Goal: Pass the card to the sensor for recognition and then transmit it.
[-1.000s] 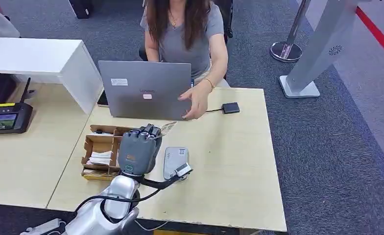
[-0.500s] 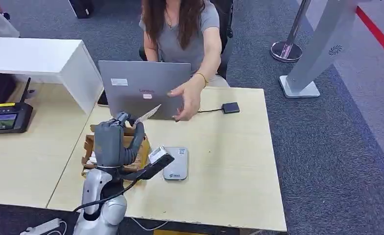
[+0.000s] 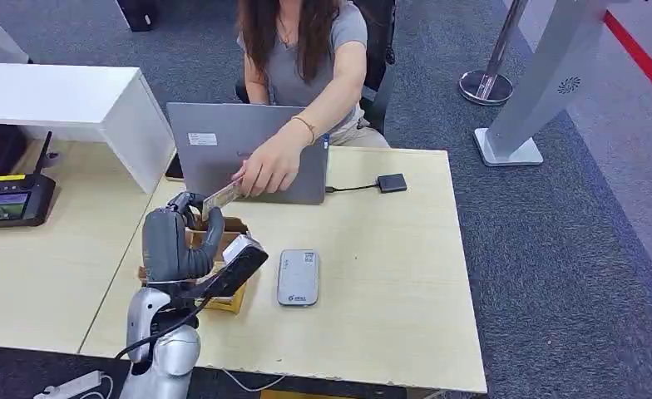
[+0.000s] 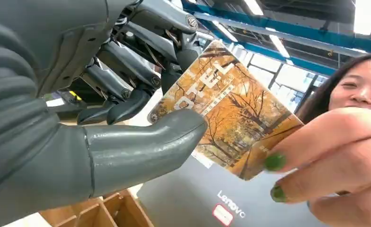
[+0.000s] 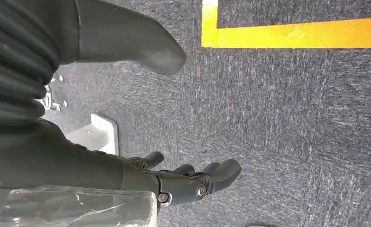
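Observation:
An orange autumn-print card [image 4: 226, 104] is pinched between the thumb [image 4: 141, 146] and fingers of my left hand [image 3: 177, 237], which is raised over the table's left part in front of the laptop. A seated person's hand [image 3: 266, 169] reaches over the laptop and grips the far end of the card [image 3: 221, 197], so both hands hold it. The grey sensor pad [image 3: 298, 277] lies flat on the table to the right of my left hand, with nothing over it. My right hand [image 5: 127, 175] hangs above the carpet with its fingers apart and nothing in them.
A grey laptop [image 3: 223, 145] stands open between me and the person. A cardboard organiser [image 3: 223, 295] sits under my left hand. A small black box [image 3: 392, 183] on a cable lies at the table's far side. A white cabinet [image 3: 65, 100] and a black terminal [image 3: 11, 199] are at the left.
My left hand moved left away from the sensor pad and lifted the card toward the laptop. The person's hand reached across and took hold of the card's far end.

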Tool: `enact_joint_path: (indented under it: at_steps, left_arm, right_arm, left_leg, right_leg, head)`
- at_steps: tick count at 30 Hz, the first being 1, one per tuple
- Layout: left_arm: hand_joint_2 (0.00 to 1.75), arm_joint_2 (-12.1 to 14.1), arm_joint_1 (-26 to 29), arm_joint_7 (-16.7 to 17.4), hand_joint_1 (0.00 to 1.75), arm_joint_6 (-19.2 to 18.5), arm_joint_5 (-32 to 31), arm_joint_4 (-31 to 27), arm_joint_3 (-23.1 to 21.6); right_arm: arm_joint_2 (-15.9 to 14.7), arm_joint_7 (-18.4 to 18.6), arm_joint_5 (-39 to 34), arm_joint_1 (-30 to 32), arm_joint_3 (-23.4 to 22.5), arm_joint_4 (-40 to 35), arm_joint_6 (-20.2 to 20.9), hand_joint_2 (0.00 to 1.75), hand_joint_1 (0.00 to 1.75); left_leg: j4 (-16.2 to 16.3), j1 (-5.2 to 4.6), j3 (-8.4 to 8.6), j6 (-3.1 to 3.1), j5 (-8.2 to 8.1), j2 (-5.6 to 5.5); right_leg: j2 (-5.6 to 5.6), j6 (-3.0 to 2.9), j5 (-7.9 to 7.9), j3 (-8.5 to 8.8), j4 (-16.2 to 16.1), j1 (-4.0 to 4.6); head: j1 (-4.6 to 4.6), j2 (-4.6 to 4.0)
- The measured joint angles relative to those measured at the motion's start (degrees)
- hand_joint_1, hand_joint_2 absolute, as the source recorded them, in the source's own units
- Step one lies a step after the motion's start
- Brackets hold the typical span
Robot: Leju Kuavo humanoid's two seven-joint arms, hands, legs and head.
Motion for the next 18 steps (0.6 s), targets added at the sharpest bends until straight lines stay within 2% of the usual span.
enact_joint_path:
  at_steps: [18]
  left_arm:
    - [1.75,-0.18,0.20,-0.48,1.75,-0.61,0.79,-0.04,1.59]
  right_arm:
    - [0.00,0.00,0.63,0.00,-0.04,-0.02,0.00,1.75,0.00]
  left_leg:
    - [0.00,0.01,0.00,0.00,0.00,0.00]
  right_leg:
    - [0.01,0.00,0.00,-0.01,0.00,0.00]
  head:
    - [0.00,0.00]
